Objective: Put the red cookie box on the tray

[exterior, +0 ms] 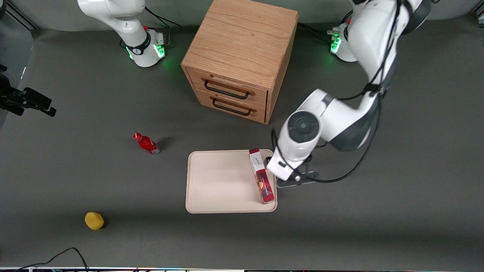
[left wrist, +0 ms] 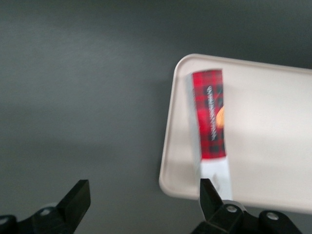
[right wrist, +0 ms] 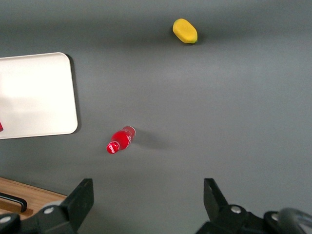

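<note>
1. Tool (left wrist: pixel 141 204) status: the fingers (left wrist: pixel 75 200) are spread wide apart and nothing is held between them. In the front view the tool (exterior: pixel 293 181) is mostly hidden under the left arm's wrist, so only a bit of it can be made out, sitting well above the table (exterior: pixel 378 219) just beside the tray's edge on the working arm's side.
2. Red cookie box (exterior: pixel 261 176) is seen resting on the tray (exterior: pixel 219 181), right along the tray edge nearest the working arm. It is stood on a narrow side, lengthwise along that edge, with the white label end pointing away from the front camera.
3. From the wrist camera, the red cookie box (left wrist: pixel 210 127) is shown lying close to the rim of the tray (left wrist: pixel 168 161), with one tool finger just beside its white end. Whether they actually touch can't be told.
4. Wooden drawer cabinet (exterior: pixel 238 60) is placed farther from the front camera than the tray, both drawers shut.
5. Small red bottle (exterior: pixel 146 143) is found standing on the table toward the parked arm's end, well apart from the tray.
6. Yellow lemon-like thing (exterior: pixel 94 220) is spotted nearer the front camera than the bottle, also toward the parked arm's end.
</note>
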`<action>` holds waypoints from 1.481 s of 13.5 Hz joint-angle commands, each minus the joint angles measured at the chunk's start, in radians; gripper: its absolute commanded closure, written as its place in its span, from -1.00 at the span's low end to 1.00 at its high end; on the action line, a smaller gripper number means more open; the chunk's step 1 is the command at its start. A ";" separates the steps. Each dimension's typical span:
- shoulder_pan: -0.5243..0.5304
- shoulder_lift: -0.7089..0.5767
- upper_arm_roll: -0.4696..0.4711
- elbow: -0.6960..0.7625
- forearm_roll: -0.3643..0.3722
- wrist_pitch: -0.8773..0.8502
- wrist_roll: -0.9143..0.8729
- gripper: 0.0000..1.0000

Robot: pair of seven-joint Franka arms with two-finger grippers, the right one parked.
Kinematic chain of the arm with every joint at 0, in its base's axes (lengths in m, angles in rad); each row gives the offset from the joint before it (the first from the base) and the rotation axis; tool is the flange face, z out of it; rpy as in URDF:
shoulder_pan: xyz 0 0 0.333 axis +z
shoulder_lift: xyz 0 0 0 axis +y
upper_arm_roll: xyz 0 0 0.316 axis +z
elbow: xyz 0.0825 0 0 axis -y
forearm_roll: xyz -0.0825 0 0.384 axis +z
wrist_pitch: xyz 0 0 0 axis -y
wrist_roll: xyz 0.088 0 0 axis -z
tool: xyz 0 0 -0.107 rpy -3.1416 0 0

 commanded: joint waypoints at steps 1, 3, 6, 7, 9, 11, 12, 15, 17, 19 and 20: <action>0.090 -0.255 -0.005 -0.301 -0.051 0.009 0.113 -1.00; 0.138 -0.373 0.001 -0.414 -0.080 -0.020 0.188 -1.00; 0.205 -0.515 0.047 -0.506 -0.083 -0.122 0.389 -1.00; 0.218 -0.571 0.079 -0.562 -0.088 -0.110 0.459 -1.00; 0.223 -0.667 0.172 -0.639 -0.144 -0.111 0.594 -1.00; 0.221 -0.729 0.287 -0.668 -0.172 -0.126 0.777 -1.00; 0.221 -0.740 0.342 -0.673 -0.175 -0.129 0.869 -1.00; 0.219 -0.798 0.406 -0.666 -0.172 -0.169 0.922 -1.00; 0.213 -0.801 0.426 -0.611 -0.169 -0.211 0.923 -1.00; 0.198 -0.792 0.435 -0.543 -0.169 -0.250 0.919 -1.00; 0.190 -0.786 0.437 -0.529 -0.168 -0.258 0.916 -1.00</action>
